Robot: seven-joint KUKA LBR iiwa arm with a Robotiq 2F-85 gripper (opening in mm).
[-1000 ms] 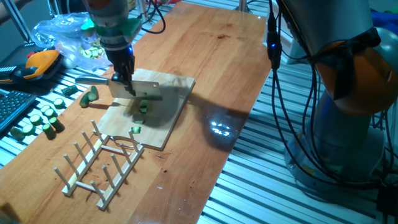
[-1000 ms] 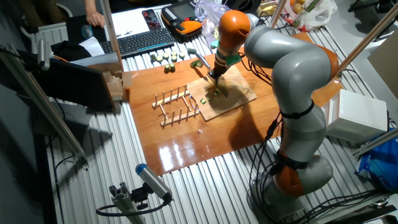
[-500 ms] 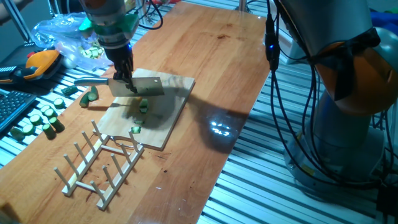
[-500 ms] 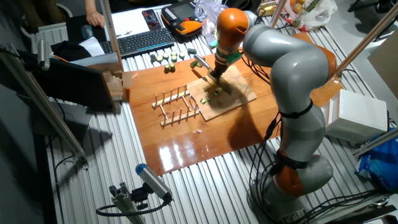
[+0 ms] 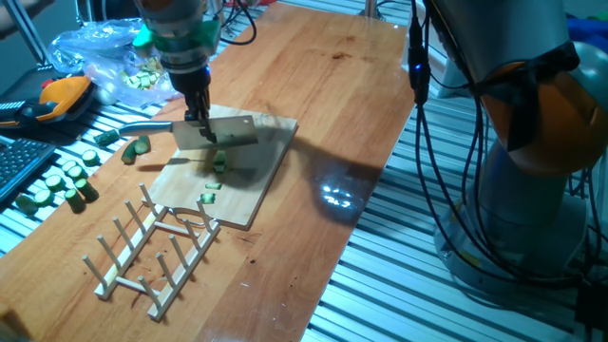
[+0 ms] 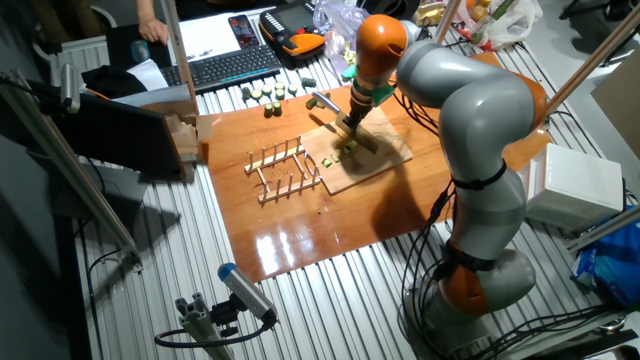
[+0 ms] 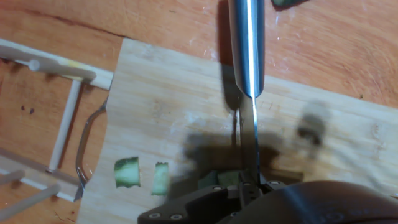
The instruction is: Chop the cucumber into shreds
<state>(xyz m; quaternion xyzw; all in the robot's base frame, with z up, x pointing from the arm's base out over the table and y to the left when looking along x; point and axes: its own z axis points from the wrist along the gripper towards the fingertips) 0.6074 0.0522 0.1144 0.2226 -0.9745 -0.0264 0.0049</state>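
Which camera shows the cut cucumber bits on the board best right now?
The hand view: two shreds lie large and unobstructed on the cutting board. Each fixed view shows only small green specks beside the knife.

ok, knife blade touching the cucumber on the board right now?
No. In the hand view the knife blade runs edge-on above the cucumber.

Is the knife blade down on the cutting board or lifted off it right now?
Lifted. The knife, held in the gripper, hangs above the cutting board, over the cucumber.
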